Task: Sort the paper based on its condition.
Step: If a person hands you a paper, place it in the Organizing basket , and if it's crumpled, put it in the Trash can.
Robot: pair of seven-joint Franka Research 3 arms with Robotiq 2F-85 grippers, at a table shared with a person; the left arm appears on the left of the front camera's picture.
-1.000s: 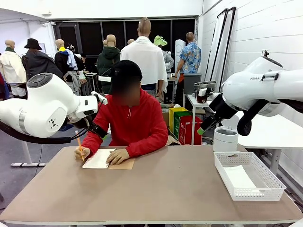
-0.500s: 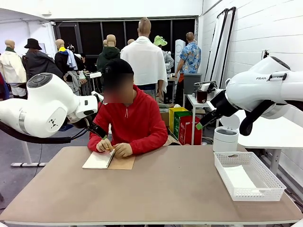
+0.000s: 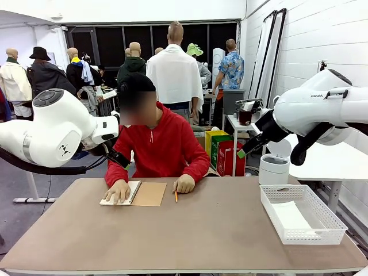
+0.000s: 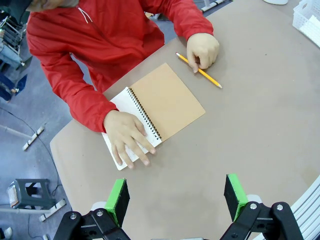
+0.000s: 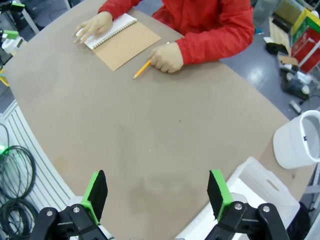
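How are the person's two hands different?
One hand lies flat, fingers spread, on the notebook's white page. The other hand is curled, with fingertips on the yellow pencil. Both rest on the table and come out of red sleeves.

white paper (image 3: 291, 217), flat, inside basket (image 3: 313, 236)

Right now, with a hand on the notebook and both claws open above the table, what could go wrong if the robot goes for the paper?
The person's hand lies flat on the notebook's white page; the left claw coming down there could strike it. The page looks bound in the spiral binding, so pulling may drag the whole notebook. The pencil lies loose by the other hand and might get knocked away.
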